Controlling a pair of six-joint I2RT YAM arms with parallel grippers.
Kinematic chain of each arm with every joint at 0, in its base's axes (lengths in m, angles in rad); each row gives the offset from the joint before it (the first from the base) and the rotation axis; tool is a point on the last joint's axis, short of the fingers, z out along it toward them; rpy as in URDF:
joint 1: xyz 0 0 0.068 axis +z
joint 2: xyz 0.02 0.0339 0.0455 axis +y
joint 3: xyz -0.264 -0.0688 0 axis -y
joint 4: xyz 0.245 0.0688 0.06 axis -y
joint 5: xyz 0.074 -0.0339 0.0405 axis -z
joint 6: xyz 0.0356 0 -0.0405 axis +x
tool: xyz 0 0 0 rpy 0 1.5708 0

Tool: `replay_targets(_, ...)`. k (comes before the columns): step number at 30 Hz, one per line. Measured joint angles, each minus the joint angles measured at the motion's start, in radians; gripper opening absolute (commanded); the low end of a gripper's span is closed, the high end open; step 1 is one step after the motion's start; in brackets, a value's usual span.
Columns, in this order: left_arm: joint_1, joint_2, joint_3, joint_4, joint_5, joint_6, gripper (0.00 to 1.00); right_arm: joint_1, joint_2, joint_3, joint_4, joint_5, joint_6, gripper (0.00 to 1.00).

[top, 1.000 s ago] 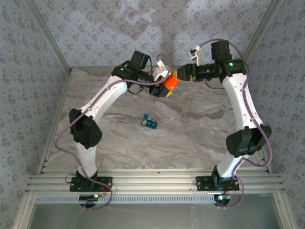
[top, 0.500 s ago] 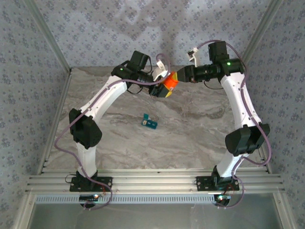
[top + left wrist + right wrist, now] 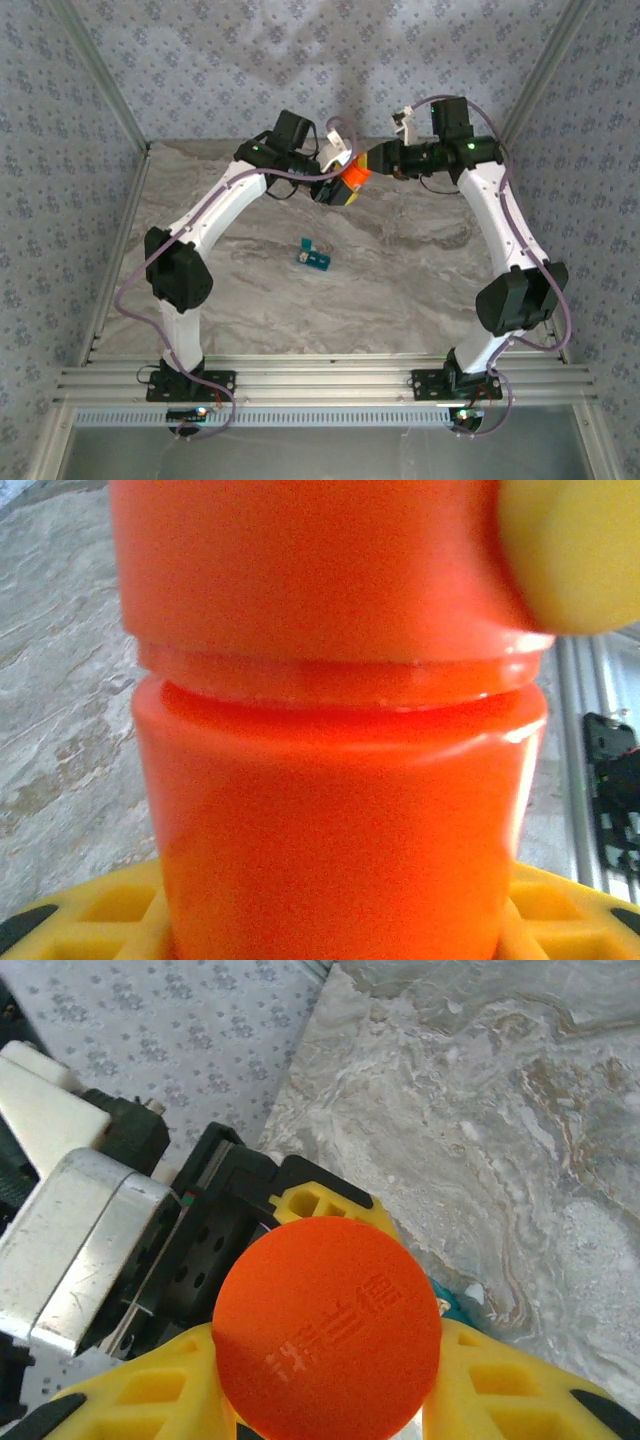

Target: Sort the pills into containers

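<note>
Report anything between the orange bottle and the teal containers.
Nothing visible. The orange bottle, held by left gripper and right gripper, hangs over the far table; bare marble lies between it and the teal containers.

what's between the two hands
The orange pill bottle, with the left hand on its body and the right hand on its cap, in the top view.

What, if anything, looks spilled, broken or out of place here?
Nothing looks spilled or broken. The orange cylindrical plastic pill bottle is gripped off the table, the left arm's yellow fingers on its body, the right arm's fingers on its cap. The small teal plastic container strip lies askew mid-table, one lid apparently flipped up.
</note>
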Motion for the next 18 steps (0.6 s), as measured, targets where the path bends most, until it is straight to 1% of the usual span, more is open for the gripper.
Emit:
replay_targets(5,-0.006,0.0,-0.005,0.009,-0.051,0.0,0.0,0.009,-0.034,-0.081,0.111,0.037,0.156,0.28)
replay_targets(9,-0.005,-0.002,-0.005,0.015,-0.064,-0.001,0.0,0.015,-0.035,-0.083,0.132,0.057,0.203,0.3)
replay_targets(11,-0.005,-0.002,-0.005,0.017,-0.065,-0.001,0.0,0.015,-0.035,-0.082,0.131,0.059,0.209,0.33)
replay_targets(13,-0.005,-0.002,-0.005,0.018,-0.064,-0.001,0.0,0.013,-0.035,-0.079,0.127,0.057,0.208,0.43)
replay_targets(15,-0.005,-0.002,-0.005,0.029,-0.056,0.0,0.0,0.002,-0.034,-0.064,0.111,0.048,0.203,0.54)
replay_targets(18,-0.006,-0.003,-0.005,0.062,-0.029,0.0,0.0,-0.032,-0.031,-0.036,0.087,-0.017,0.176,0.66)
